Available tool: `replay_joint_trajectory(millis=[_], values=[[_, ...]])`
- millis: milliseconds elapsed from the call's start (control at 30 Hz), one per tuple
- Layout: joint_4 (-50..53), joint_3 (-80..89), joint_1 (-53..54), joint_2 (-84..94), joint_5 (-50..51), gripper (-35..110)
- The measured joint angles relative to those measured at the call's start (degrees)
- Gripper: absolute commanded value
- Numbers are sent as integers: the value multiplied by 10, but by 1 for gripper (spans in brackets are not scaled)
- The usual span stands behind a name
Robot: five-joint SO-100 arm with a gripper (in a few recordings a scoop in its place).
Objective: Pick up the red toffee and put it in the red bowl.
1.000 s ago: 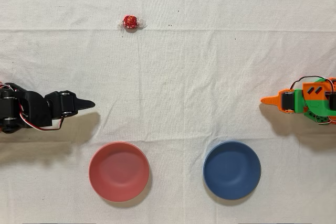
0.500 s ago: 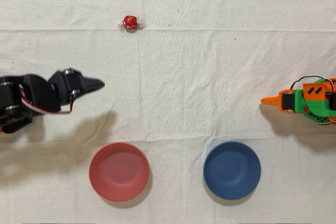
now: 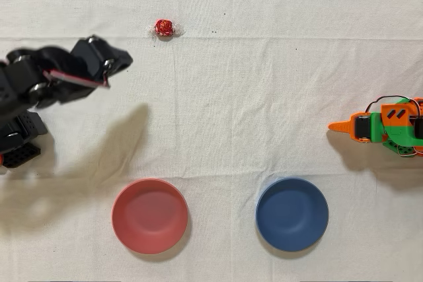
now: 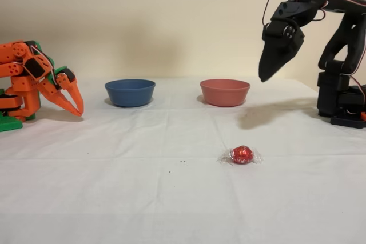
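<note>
In the overhead view, going from left to right, the black arm [image 3: 39, 87] reaches in from the left edge, its gripper [image 3: 122, 63] lifted above the white cloth [image 3: 264, 97] and casting a broad shadow toward the lower left. The two fingers lie together in a single dark point with no gap showing between them, and nothing is caught in them; they touch nothing. Just up and to the right of that tip, near but apart from it, the red toffee [image 3: 164, 28] lies alone on the cloth, its clear twisted ends sticking out to either side. Farther down sits the red bowl [image 3: 150, 216], with the blue bowl [image 3: 292, 214] beside it to the right, the two well apart from the candy. At the right edge the idle orange arm [image 3: 386, 127] rests low on the table. In the fixed view the order is reversed: the orange arm [image 4: 34, 81] stands at the left, then the blue bowl [image 4: 130, 92], then the red bowl [image 4: 225, 92], with the red toffee [image 4: 242, 154] in front on the cloth, and at the right the gripper [image 4: 269, 72] hangs pointing downward, high above the table, its fingers pressed together and empty.
</note>
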Motion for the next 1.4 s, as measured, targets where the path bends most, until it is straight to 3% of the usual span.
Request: replay_joint_trajectory(millis=[433,767,1400], values=[[6,-107,-47,-171,-101,1],[-15,-120,-51,-224,-128,20],[-52,-190,-53,-353,-187,25]])
